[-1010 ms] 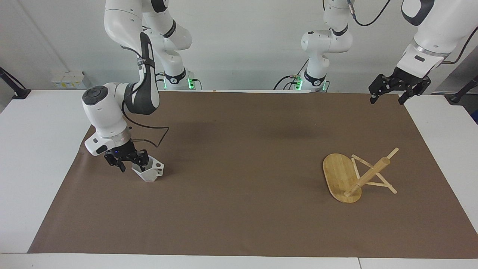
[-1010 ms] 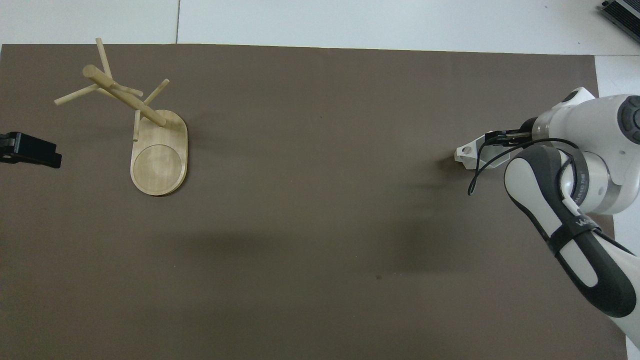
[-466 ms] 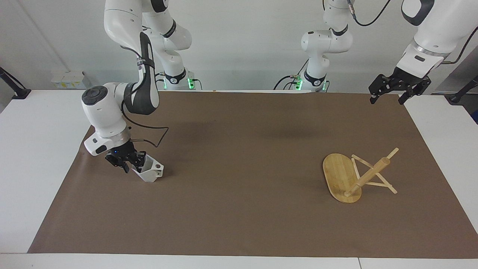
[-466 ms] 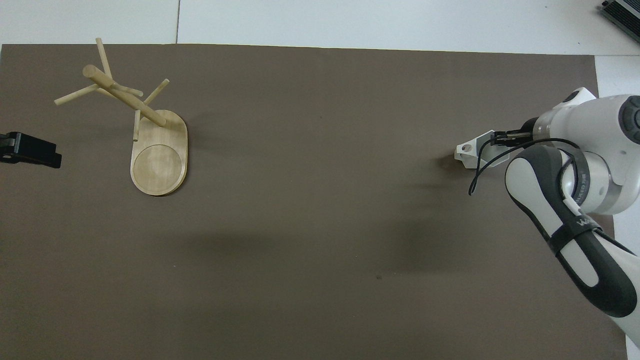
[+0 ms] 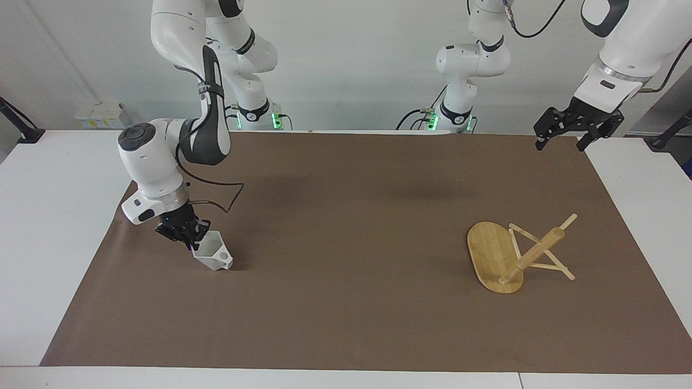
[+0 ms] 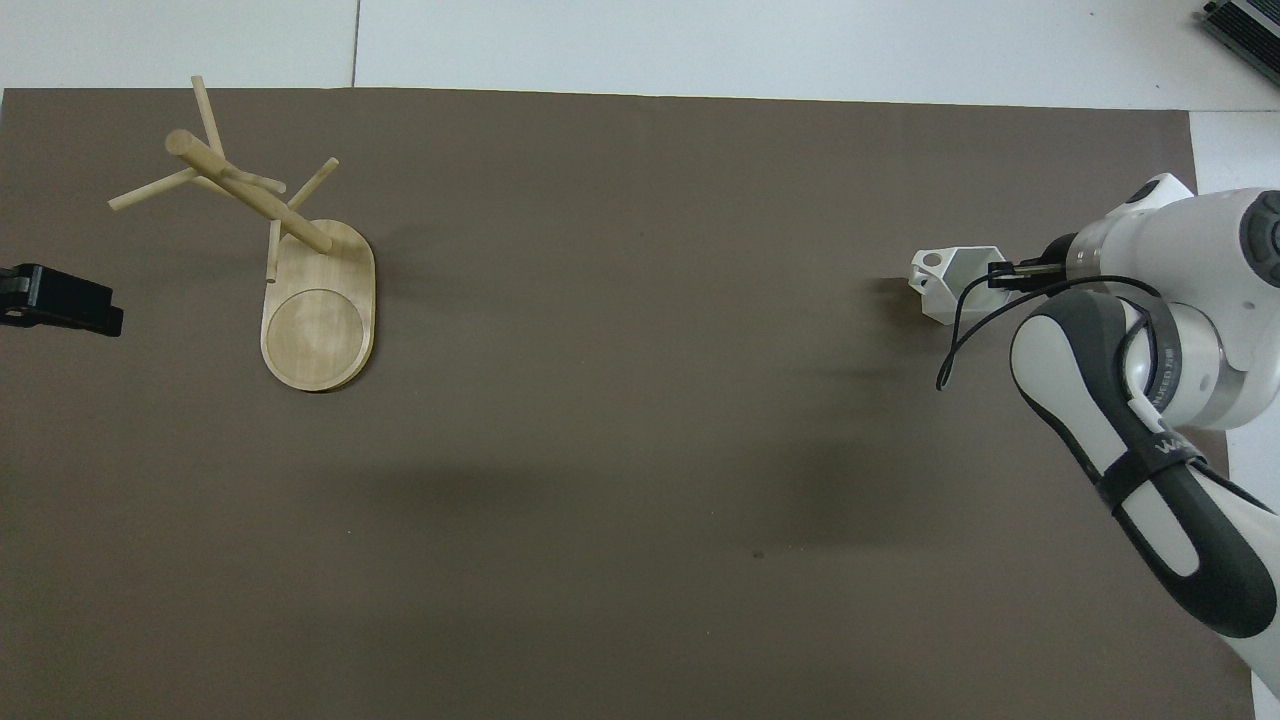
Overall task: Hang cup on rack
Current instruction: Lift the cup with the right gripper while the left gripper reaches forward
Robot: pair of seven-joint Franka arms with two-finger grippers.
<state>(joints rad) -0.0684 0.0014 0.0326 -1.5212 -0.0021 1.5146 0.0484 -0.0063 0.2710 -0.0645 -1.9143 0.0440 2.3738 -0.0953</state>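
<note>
A brown mat covers the white table (image 5: 54, 243). From the facing view, the right gripper (image 5: 190, 241) pinches the rim of the cup (image 5: 215, 255) at about 8 o'clock on the mat, handle turned away from the fingers, likely so its hole stays free for a peg. The rack (image 5: 513, 254) stands at 4 o'clock; the left gripper (image 5: 562, 141) waits at 2 o'clock, spread wide. Overhead, the cup (image 6: 950, 280) sits at 3 o'clock, clamped by the right gripper (image 6: 995, 278), well apart from the rack (image 6: 320, 300) at 9 o'clock.
</note>
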